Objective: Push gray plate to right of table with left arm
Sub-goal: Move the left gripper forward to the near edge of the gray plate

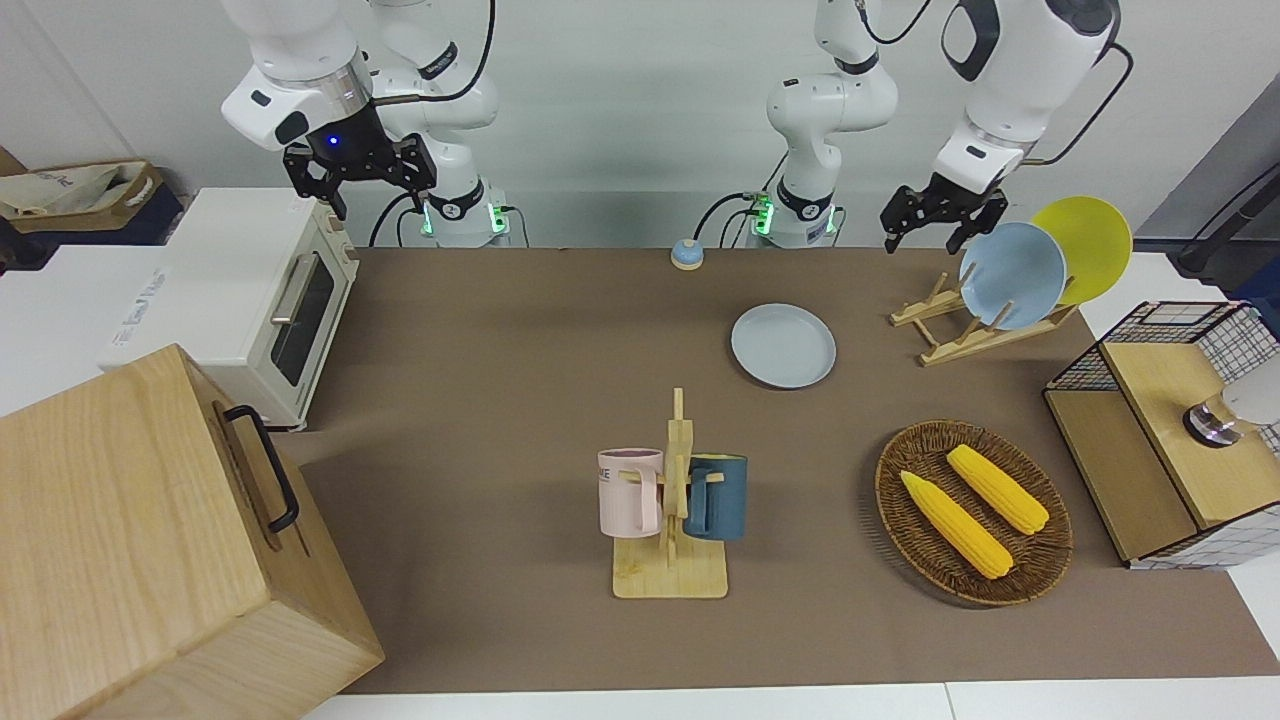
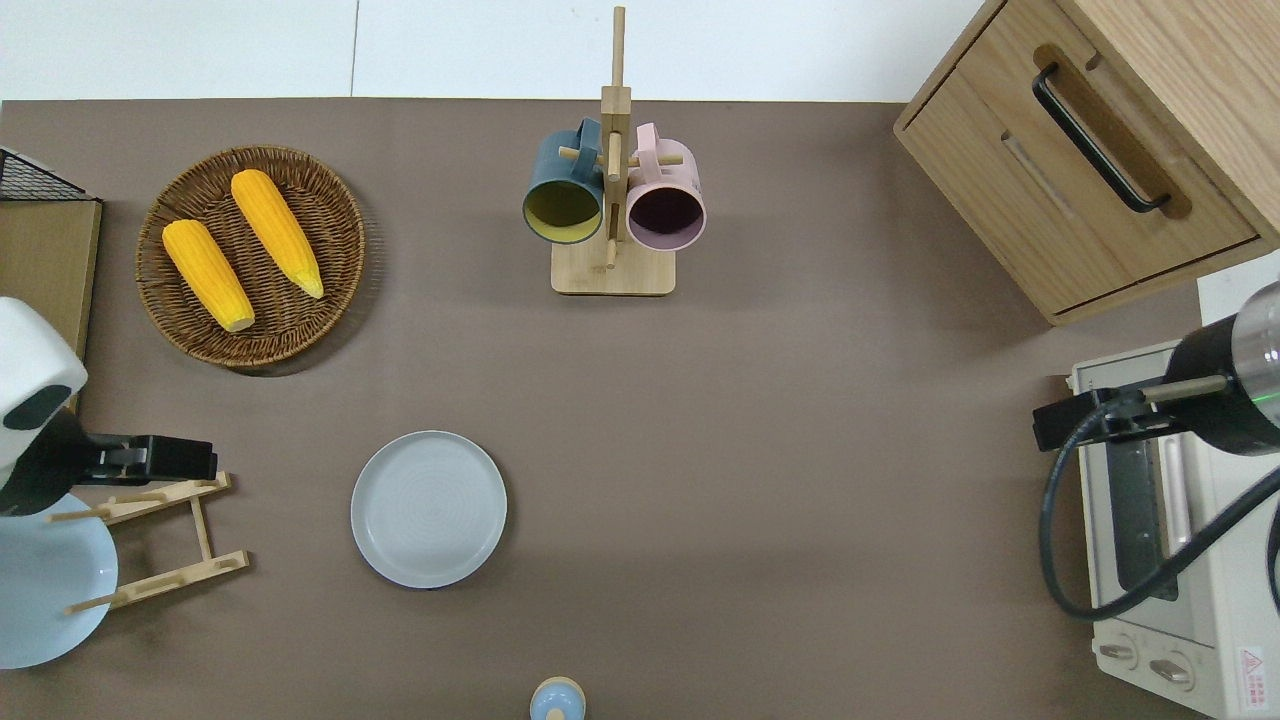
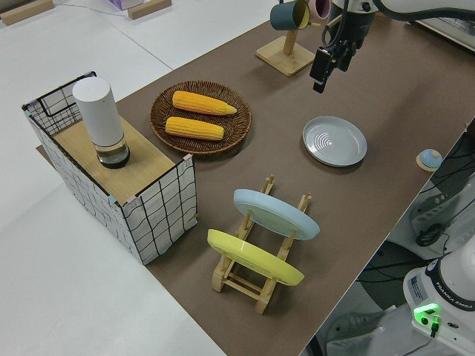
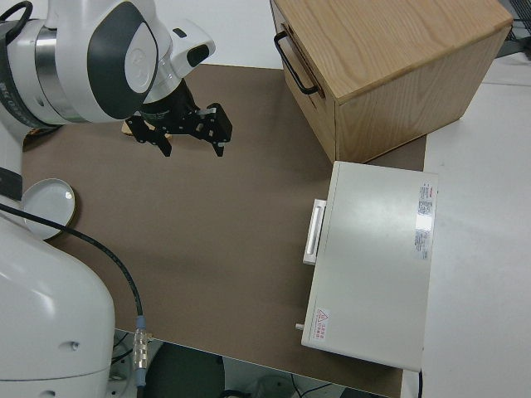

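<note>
Evidently nothing had been pushed yet. Gray plate lay flat on the desk, roughly seven o'clock of the overhead view, between the dish rack and desk centre, a small bell toward five o'clock of it. Left claw hung empty over the rack, fingers parted, apart from the plate, probably staged to come down at its nine-o'clock rim. Right arm parked, its claw open, holding nothing.
</note>
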